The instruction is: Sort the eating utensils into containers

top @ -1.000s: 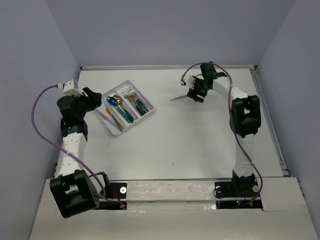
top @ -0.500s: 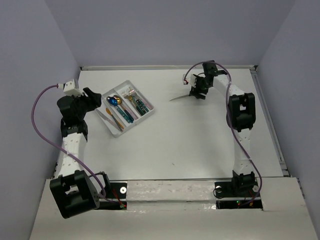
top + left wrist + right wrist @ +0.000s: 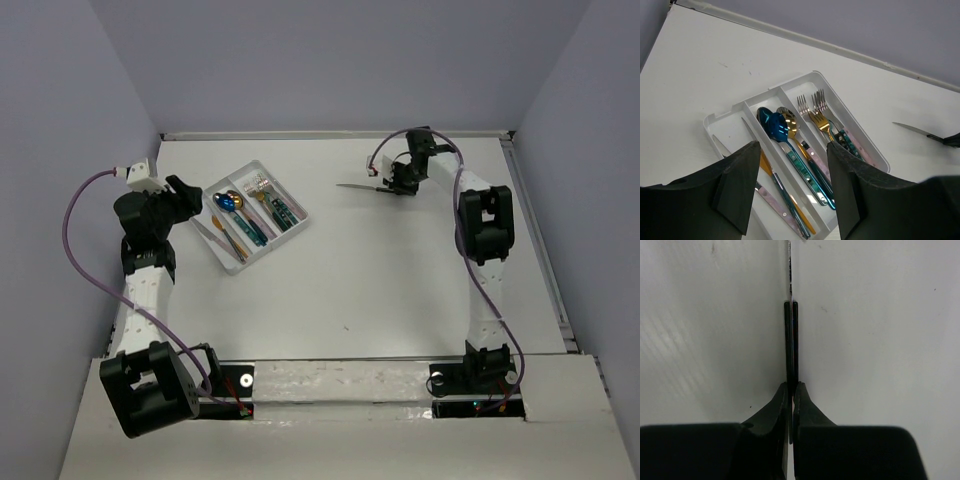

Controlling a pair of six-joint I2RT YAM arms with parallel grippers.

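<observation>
The white three-compartment tray (image 3: 300, 215) (image 3: 760, 95) sits at the far left. It holds blue (image 3: 771, 127) and gold (image 3: 787, 117) spoons in the middle, forks (image 3: 815, 107) on the right, and knives (image 3: 765, 170) with an orange utensil on the left. My left gripper (image 3: 185, 195) (image 3: 792, 150) hovers open beside the tray's left corner with nothing between its fingers. At the far right, my right gripper (image 3: 398, 186) (image 3: 791, 387) is shut on the dark handle of a silver-bladed knife (image 3: 355, 186) (image 3: 791, 340). The blade (image 3: 912, 129) points left toward the tray.
The table's back edge (image 3: 330, 135) runs just beyond both grippers, and a raised rail (image 3: 530, 230) lines the right side. A purple cable (image 3: 75, 215) loops off the left arm.
My right gripper has shut on the knife's handle. The knife has turned from slanting to lying level, blade pointing left. The left arm has not moved.
</observation>
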